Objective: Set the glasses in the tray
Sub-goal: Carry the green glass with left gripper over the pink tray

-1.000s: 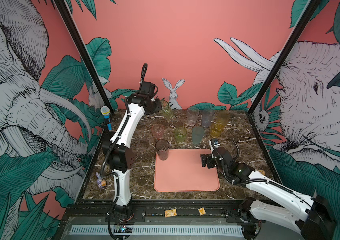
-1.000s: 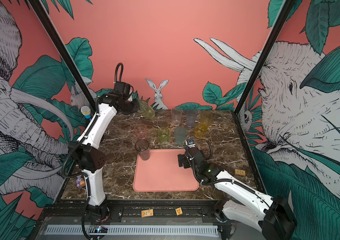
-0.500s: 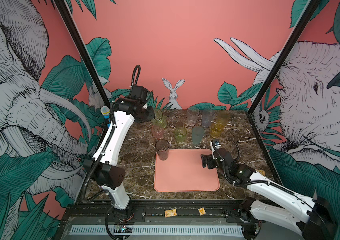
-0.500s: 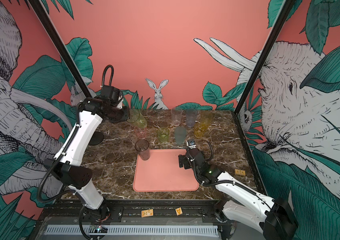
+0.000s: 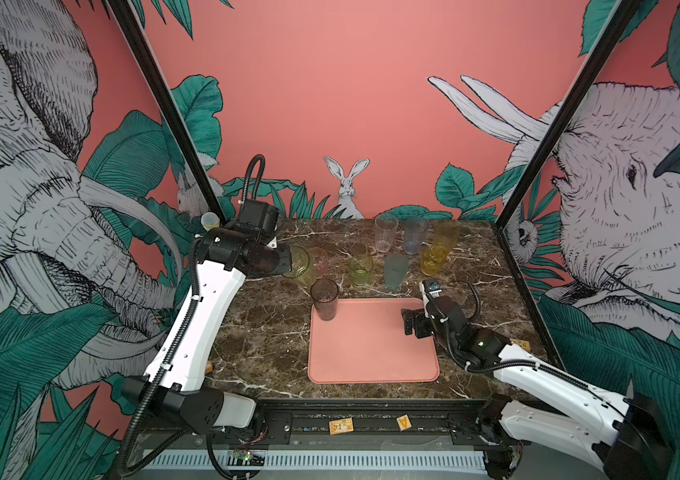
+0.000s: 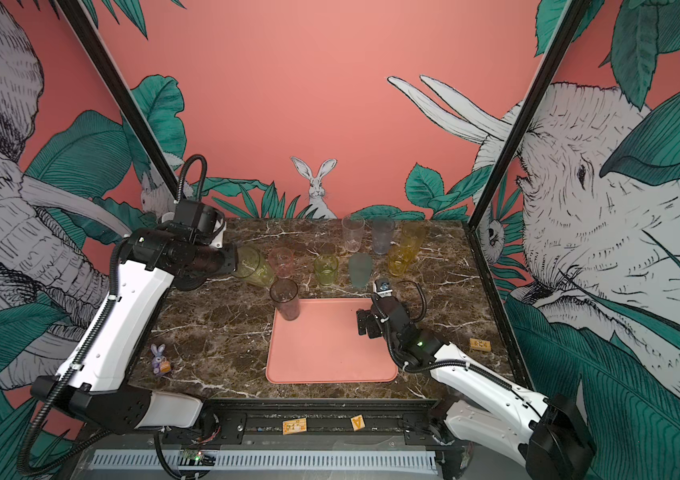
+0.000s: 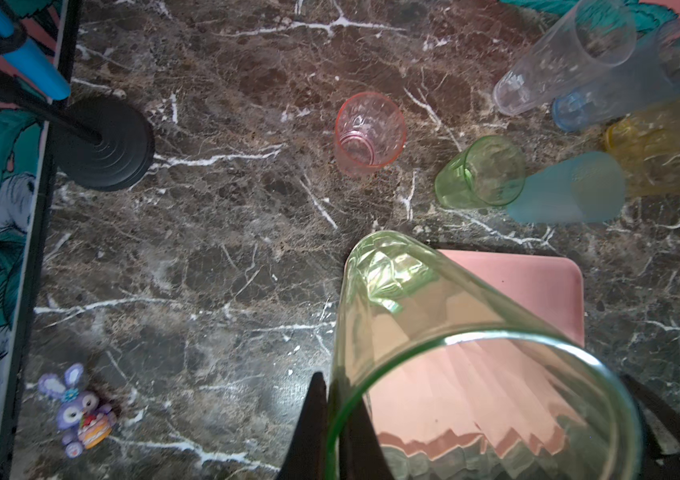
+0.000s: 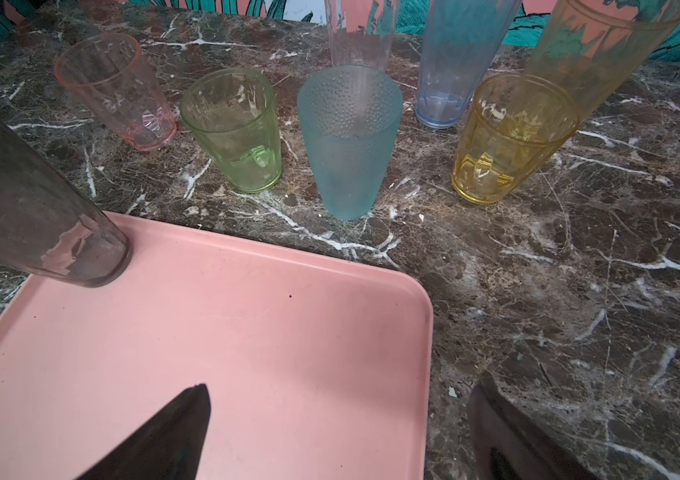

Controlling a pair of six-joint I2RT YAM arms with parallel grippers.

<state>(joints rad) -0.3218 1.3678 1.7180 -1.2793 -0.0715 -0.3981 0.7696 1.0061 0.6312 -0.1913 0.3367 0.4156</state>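
Setting: dark marble bench (image 5: 263,332) in a booth; pink walls painted with elephants and leaves
Tray: salmon-pink tray (image 5: 371,353) lies nearest the front; it carries one thing, the smoky grey glass (image 5: 324,299), upright in the far left corner; the rest is bare
Right tool: right tool (image 5: 411,324) hovers astride the tray's right edge; released, jaws wide, nothing between them; unmoved over the last second
Left tool: left tool (image 5: 286,262) is clenched on the rim of the tall green glass (image 6: 253,266); glass tilted, off the bench, just beyond the tray
Change: a second ago that arm reached into the far left of the bench; it has since drawn back toward the front with the glass; by my reading the second of nine is in transit, not yet set down
Middle row: pink glass (image 6: 280,261); short green glass (image 6: 325,269); teal-grey glass (image 6: 359,270); short amber glass (image 6: 397,261); all upright, empty
Far row: clear glass (image 6: 352,233); lilac-blue glass (image 6: 383,236); tall amber glass (image 6: 413,236); upright, empty
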